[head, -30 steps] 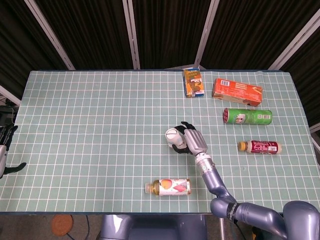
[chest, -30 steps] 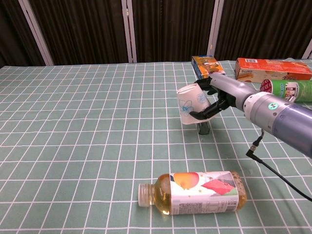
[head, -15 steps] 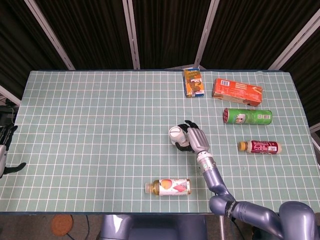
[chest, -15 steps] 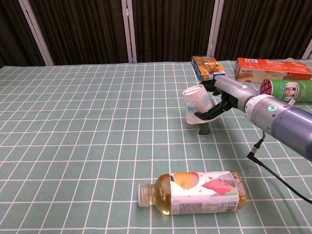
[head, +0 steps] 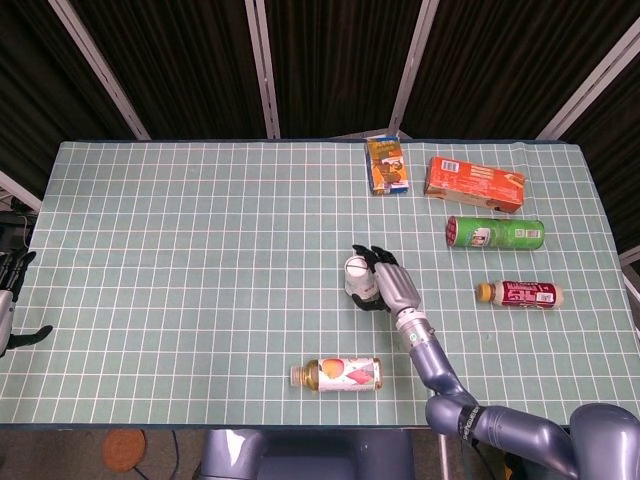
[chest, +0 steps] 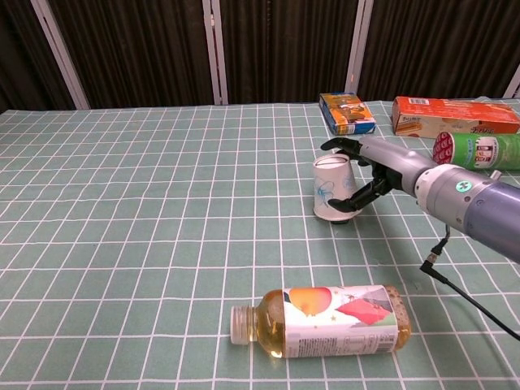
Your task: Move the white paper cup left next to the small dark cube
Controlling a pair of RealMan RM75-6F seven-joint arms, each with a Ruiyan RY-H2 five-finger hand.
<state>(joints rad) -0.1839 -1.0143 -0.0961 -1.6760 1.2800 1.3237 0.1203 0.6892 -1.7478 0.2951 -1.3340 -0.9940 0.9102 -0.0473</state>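
Observation:
The white paper cup (chest: 331, 188) is held mouth down just above the green checked table (chest: 146, 203), just right of centre; in the head view the cup (head: 357, 274) shows from above. My right hand (chest: 370, 175) wraps around it from the right, fingers arched over its top and thumb against its lower side. The small dark cube (chest: 343, 218) peeks out at the cup's base under my thumb, mostly hidden. My left hand (head: 12, 300) hangs off the table's left edge, fingers apart and holding nothing.
A juice bottle (chest: 321, 319) lies on its side near the front edge. At the back right are a small orange carton (chest: 347, 112), an orange box (chest: 455, 114), a green can (chest: 479, 150) and a lying bottle (head: 520, 293).
The cup was tilted and lifted in my right hand; it has moved slightly right and down and is now held nearly level just above the table. The left hand has not moved.

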